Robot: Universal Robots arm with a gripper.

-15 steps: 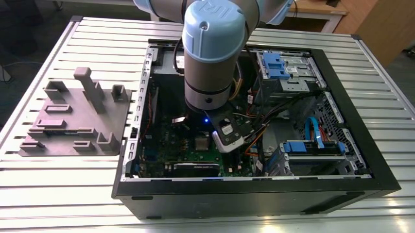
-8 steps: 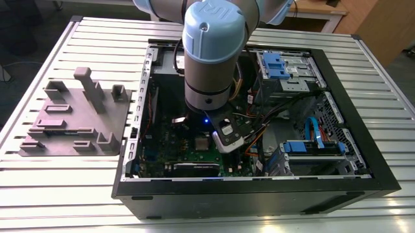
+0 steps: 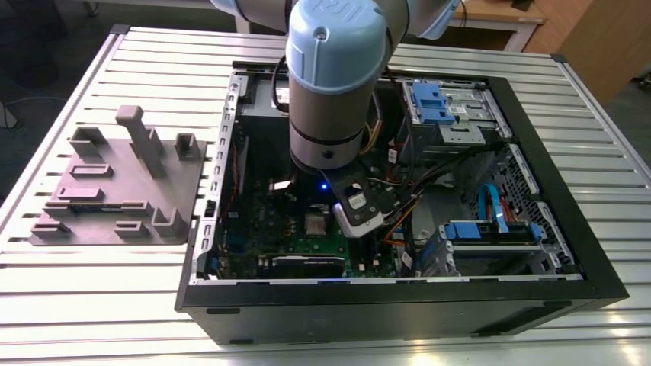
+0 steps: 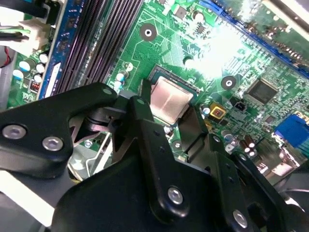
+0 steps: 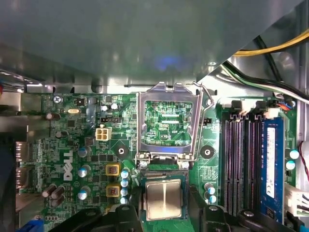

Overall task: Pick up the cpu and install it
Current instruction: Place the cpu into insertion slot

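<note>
Cpu (image 5: 164, 200) lies flat in the motherboard (image 5: 72, 145) socket between the spread, empty fingers (image 5: 129, 215) of the gripper (image 5: 165, 208), socket frame (image 5: 143, 125) hinged up, inside the computer case (image 3: 407, 313), grey tray (image 3: 112, 191) at its nine o'clock in the exterior view.

silver-grey cpu (image 5: 164, 199); green motherboard (image 5: 72, 104) with black slots (image 5: 231, 164); pale ribbed table (image 3: 81, 305); grey moulded tray (image 3: 112, 187); black case (image 3: 407, 313)

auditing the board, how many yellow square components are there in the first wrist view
2 yellow square components: one off a corner of the silver socket frame, the other right next to it, nearer the cpu. More may be hidden.
</note>
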